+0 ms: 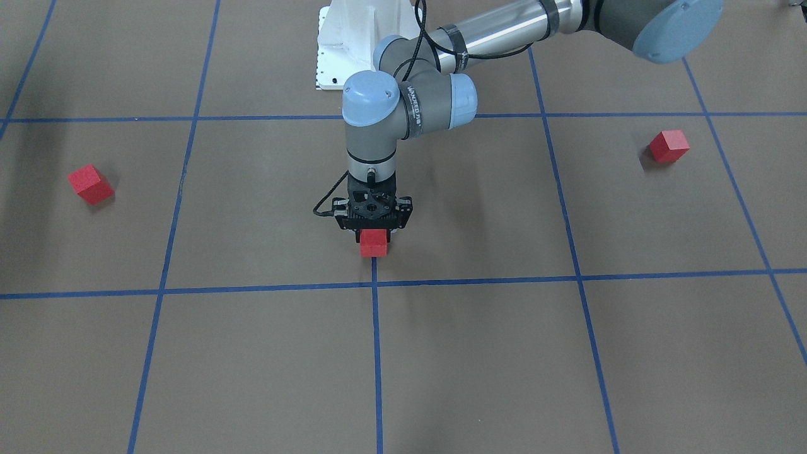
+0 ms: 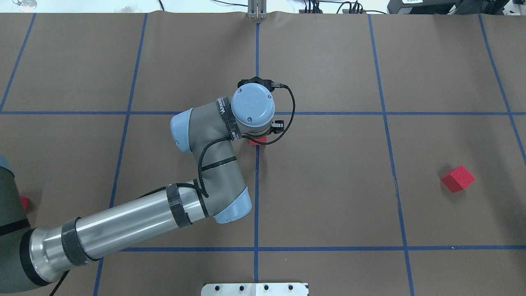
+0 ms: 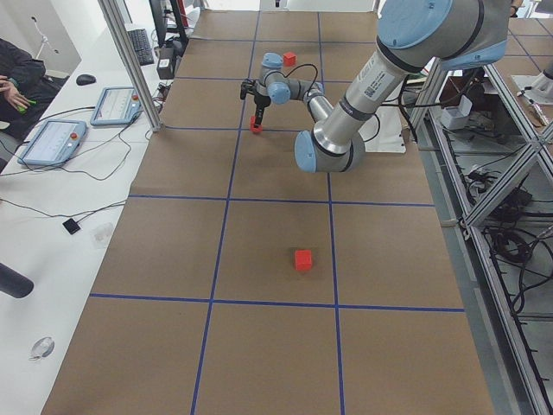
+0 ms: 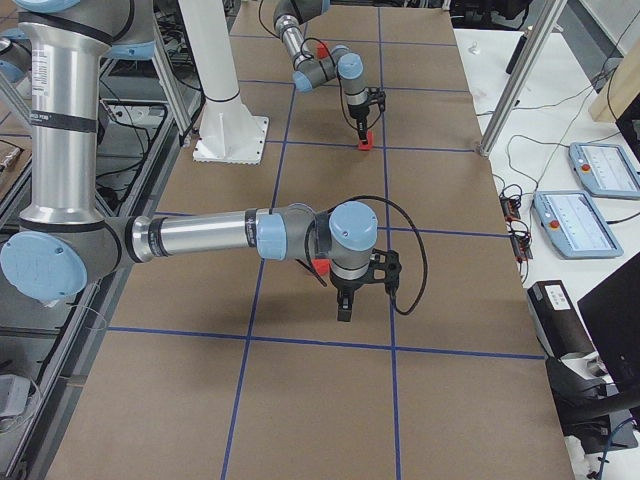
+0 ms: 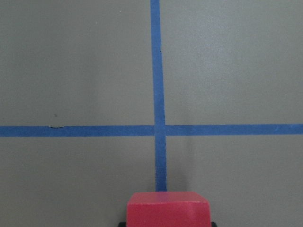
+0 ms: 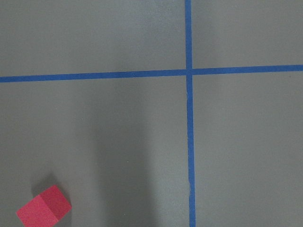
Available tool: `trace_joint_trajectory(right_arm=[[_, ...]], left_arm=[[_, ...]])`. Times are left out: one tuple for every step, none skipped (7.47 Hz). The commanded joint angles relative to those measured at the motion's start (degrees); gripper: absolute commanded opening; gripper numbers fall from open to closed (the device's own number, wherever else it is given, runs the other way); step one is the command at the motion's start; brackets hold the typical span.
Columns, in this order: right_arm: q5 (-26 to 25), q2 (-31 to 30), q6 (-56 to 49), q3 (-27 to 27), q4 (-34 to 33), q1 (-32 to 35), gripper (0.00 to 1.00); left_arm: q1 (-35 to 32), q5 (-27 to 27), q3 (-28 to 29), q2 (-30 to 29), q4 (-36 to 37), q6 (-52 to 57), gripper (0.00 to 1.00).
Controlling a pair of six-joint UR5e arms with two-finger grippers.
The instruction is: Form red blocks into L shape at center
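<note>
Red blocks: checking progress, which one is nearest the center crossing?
The block in the left gripper, beside the crossing; the other two sit far off.

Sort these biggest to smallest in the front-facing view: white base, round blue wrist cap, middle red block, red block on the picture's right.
Largest: the white base.
Next: the round blue wrist cap.
Smallest: the middle red block and the red block on the picture's right. They look about alike, and the middle one is partly hidden, so I won't rank them.

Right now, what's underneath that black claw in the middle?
A red block sits in the left gripper, over a blue tape line short of the crossing. Whether it touches the table is hidden.
</note>
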Motion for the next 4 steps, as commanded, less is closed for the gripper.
trace_joint_trajectory(right_arm=[[0.0, 0.0, 0.0, 0.1, 0.0, 0.0, 0.99], [0.0, 0.0, 0.0, 0.1, 0.0, 0.0, 0.99], [0.1, 0.0, 0.0, 0.2, 0.0, 0.0, 0.99], [0.0, 0.0, 0.0, 0.8, -0.1, 0.0, 0.99]], left_arm=[[0.0, 0.0, 0.2, 0.1, 0.2, -0.1, 0.96], [0.0, 0.0, 0.2, 0.1, 0.3, -0.1, 0.96], [-0.2, -0.1, 0.2, 0.0, 0.3, -0.1, 0.99], [-0.4, -0.2, -0.2, 0.0, 0.3, -0.1, 0.99]])
